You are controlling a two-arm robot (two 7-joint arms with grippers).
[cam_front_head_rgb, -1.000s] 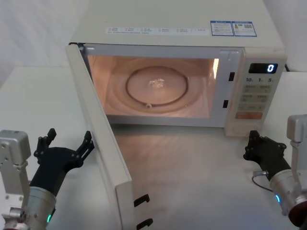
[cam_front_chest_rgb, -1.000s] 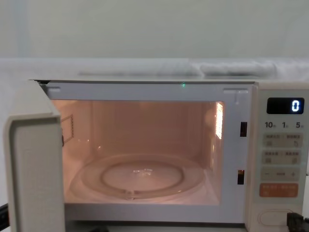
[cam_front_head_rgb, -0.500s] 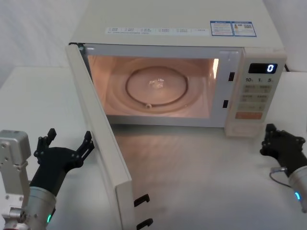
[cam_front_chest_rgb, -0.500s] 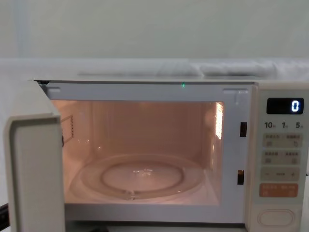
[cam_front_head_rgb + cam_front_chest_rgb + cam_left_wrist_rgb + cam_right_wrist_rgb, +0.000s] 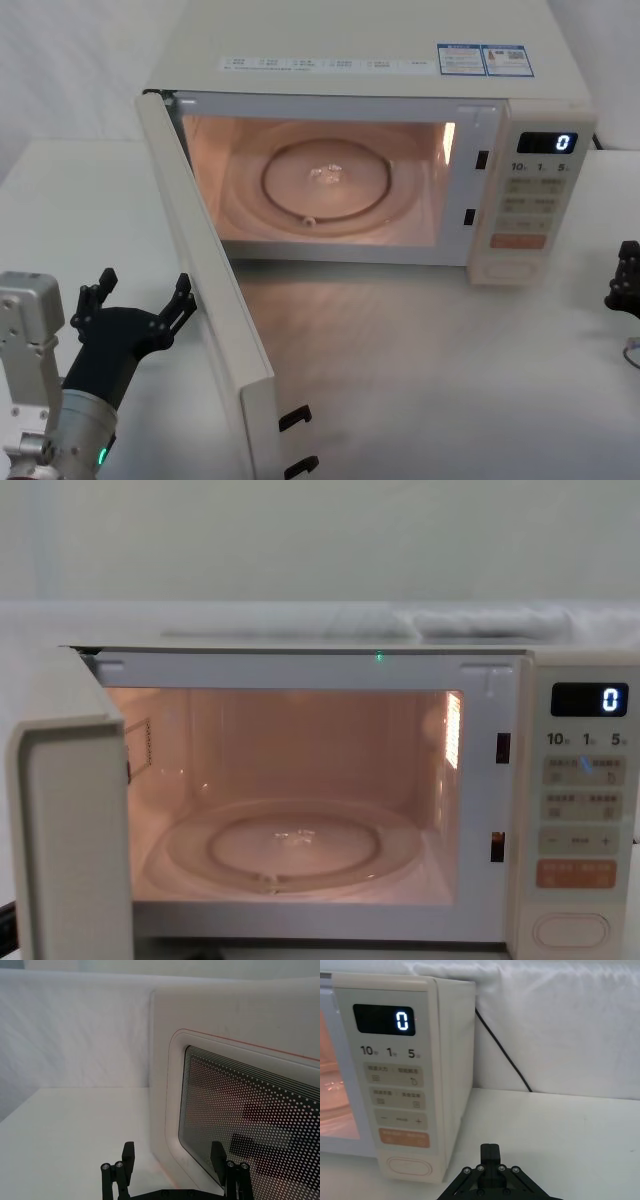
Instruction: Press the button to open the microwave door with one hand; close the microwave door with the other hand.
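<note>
The microwave door (image 5: 205, 290) stands swung wide open on its left hinge, a cream panel with a dark dotted window edged by a thin pink line. The button (image 5: 407, 1166), a wide cream oval key with a raised rim, sits at the bottom of the control panel, untouched.

Head camera looked down from above, chest camera level and close; both shared the open microwave cavity (image 5: 325, 185).

Warm orange glow inside the microwave cavity (image 5: 320, 185) (soft, even daylight elsewhere).
</note>
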